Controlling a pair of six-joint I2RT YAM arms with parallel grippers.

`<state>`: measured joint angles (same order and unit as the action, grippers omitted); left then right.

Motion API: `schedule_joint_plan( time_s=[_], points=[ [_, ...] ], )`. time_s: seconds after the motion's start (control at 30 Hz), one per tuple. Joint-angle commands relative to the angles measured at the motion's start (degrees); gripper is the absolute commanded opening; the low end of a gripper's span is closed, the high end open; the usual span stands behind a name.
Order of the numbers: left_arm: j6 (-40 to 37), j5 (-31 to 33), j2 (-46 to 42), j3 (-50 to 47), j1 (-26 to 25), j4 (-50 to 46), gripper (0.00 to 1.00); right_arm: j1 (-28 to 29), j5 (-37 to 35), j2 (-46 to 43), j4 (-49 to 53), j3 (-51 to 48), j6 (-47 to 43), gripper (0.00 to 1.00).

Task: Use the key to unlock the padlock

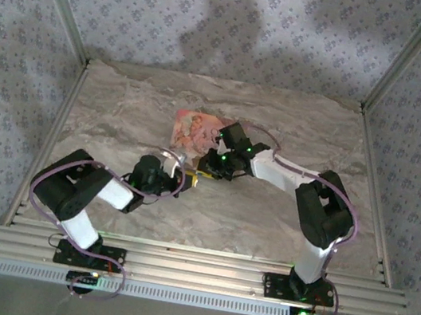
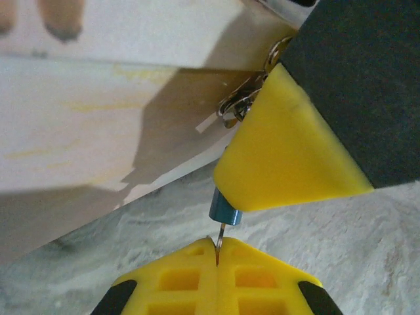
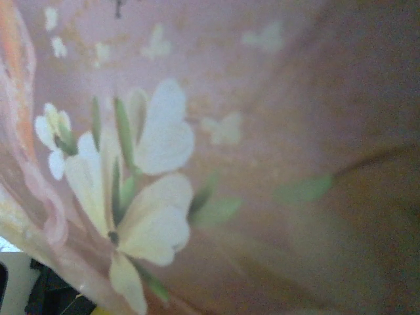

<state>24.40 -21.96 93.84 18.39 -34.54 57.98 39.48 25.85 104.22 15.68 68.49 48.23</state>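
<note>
The blue padlock point(image 2: 282, 157) hangs a little above the marble table, held in the yellow fingertips of my right gripper point(image 1: 211, 166). The key point(image 2: 226, 211) points up at the padlock's lower end. My left gripper point(image 2: 216, 252) is shut on the key's thin metal end. From above, both grippers meet at the padlock point(image 1: 202, 174), just in front of the pink box; the left gripper point(image 1: 185, 176) comes in from the left. The right gripper's own fingertips hide part of the padlock.
The flat pink illustrated box point(image 1: 195, 129) lies just behind the grippers; its pale side point(image 2: 98, 131) rises close behind the padlock, and its flower print point(image 3: 151, 197) is right under the right wrist camera. A metal ring point(image 2: 239, 105) dangles at the padlock's top. Bare marble table point(image 1: 265, 215) surrounds them.
</note>
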Motion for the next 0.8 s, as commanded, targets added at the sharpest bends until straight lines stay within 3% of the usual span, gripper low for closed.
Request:
schedule_joint_plan(
  time_s=[0.0,0.23,0.5,0.77],
  points=[
    [-4.18,-0.64,-2.20,-0.63,-1.13,-0.39,0.00,1.67,1.44,1.28,-1.51,-2.58,5.03,0.19],
    [-4.89,0.53,-0.61,-2.39,-1.03,0.09,0.00,4.43,-0.91,2.30,-4.60,-3.97,7.28,0.43],
    [-3.33,2.60,1.68,-4.14,-1.05,2.11,0.00,6.12,-6.03,-0.15,-3.47,-5.26,7.84,0.57],
    [-3.42,3.42,1.26,-4.58,-1.43,0.01,0.00,7.35,-17.40,-6.64,-3.20,-8.25,8.13,0.67]
  ],
)
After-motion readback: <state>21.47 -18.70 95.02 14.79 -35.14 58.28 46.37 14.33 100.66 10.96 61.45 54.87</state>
